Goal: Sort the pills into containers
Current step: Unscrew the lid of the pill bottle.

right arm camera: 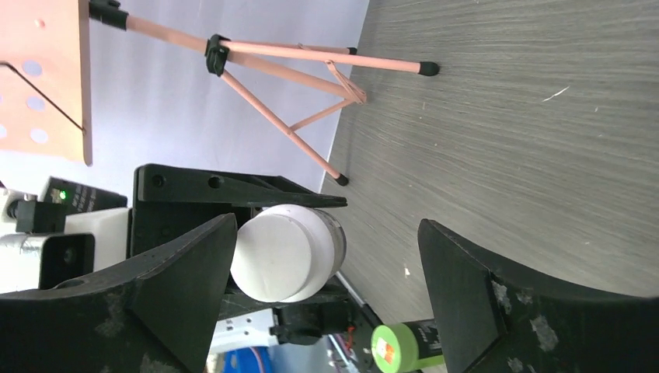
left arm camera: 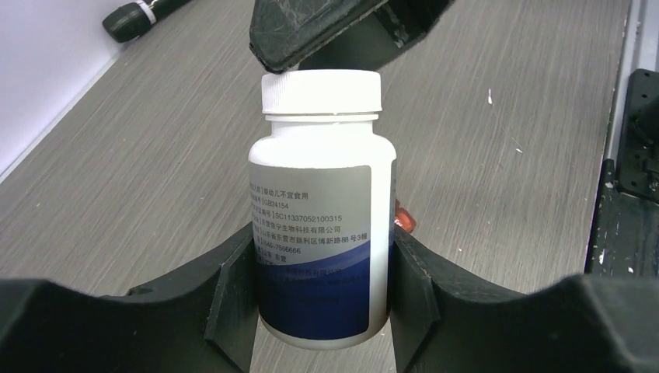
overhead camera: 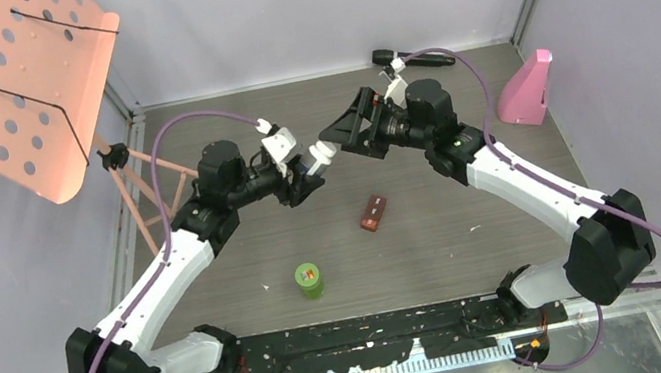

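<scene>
The left gripper (left arm camera: 322, 241) is closed on the lower body of the white bottle (left arm camera: 319, 194) and holds it in the air above the table (overhead camera: 475, 223), with the white cap (left arm camera: 322, 92) pointing toward the right arm. The right gripper (right arm camera: 326, 233) stands wide open in front of the cap and is gripping nothing. In the right wrist view the cap is not in the middle of the gap; it sits close to one finger and well apart from the other. If the jaws close like this, I think one finger meets the cap first and pushes the bottle sideways, so it may slide or turn in the left grip. The label looks smooth, and when the cap is twisted the whole bottle may rotate together with it and not open. The bottle also seems to lean rather than stand upright, so once the cap comes off, the pills may fall out on the table. The green-lidded bottle (overhead camera: 309, 279) and the brown case (overhead camera: 372, 212) stand on the table below, near the arms, and a dropped bottle or cap could knock them.
</scene>
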Robot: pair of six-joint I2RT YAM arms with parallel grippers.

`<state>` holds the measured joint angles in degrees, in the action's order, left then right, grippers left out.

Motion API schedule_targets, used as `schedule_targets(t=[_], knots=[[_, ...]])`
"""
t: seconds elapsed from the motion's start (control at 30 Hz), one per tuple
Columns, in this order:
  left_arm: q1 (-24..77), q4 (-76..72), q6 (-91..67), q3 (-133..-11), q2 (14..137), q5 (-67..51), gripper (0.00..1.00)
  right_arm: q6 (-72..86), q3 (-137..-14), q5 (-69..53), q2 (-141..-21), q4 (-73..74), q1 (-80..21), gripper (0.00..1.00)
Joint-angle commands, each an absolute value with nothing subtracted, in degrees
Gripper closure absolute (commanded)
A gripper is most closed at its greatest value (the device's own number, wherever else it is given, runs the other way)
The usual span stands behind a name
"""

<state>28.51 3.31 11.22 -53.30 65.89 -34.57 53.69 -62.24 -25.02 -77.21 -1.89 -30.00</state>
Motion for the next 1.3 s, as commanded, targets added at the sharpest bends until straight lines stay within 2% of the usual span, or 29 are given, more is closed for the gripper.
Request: schedule_targets(t=[0.0,0.13,0.2,0.23,0.43,0.5,0.53,0.6,0.67,0.8,0.9,1.0,1.13,1.27], knots=[[28.56,-1.20,8.62,-54.99,65.88,-31.69,1.00,59.83,-65.13,-21.65,-78.08,-5.23,-31.84,0.07],[28.56,-0.21,7.36,-55.96,66.96,-30.22,1.00,60.23,-66.35,-21.52,-78.84,-4.99,-33.21,0.08],[28.56,-0.13,6.89,-56.20,67.15,-29.98,1.00,59.96,-66.74,-21.38,-79.21,-4.40,-33.75,0.14],[28.56,-0.17,6.79,-56.31,67.18,-30.05,1.00,59.55,-67.55,-21.41,-79.42,-3.96,-34.25,0.23],[28.56,1.44,6.59,-56.73,66.97,-29.78,1.00,56.31,-68.72,-20.75,-80.02,-0.51,-35.15,0.54],[28.56,1.62,6.44,-56.57,66.71,-29.84,1.00,54.26,-69.21,-21.08,-80.10,-0.71,-34.97,0.69],[28.56,1.77,6.40,-56.55,66.48,-30.21,1.00,53.28,-69.41,-22.01,-80.17,-1.28,-34.89,0.80],[28.49,2.41,6.53,-56.53,66.14,-31.49,1.00,48.81,-69.65,-23.78,-80.31,-3.84,-34.65,0.92],[28.48,3.36,6.84,-56.56,65.64,-33.13,1.00,42.61,-69.66,-28.86,-80.79,-7.93,-33.80,0.94],[28.48,4.17,7.80,-55.69,64.20,-39.71,1.00,34.31,-65.69,-46.93,-81.81,-24.62,-30.05,0.95],[28.48,4.57,9.61,-54.68,63.33,-47.13,1.00,37.86,-63.95,-59.01,-84.82,-41.03,-27.26,0.95],[28.41,7.51,13.26,-54.55,62.59,-52.69,1.00,44.19,-64.66,-64.11,-87.97,-50.70,-25.21,0.95],[28.23,12.38,17.86,-55.10,61.95,-57.91,1.00,47.51,-66.28,-69.04,-88.25,-55.37,-24.33,0.95],[27.24,19.07,21.95,-57.51,63.06,-65.56,1.00,42.89,-67.10,-70.69,-86.31,-50.64,-23.53,0.95]])
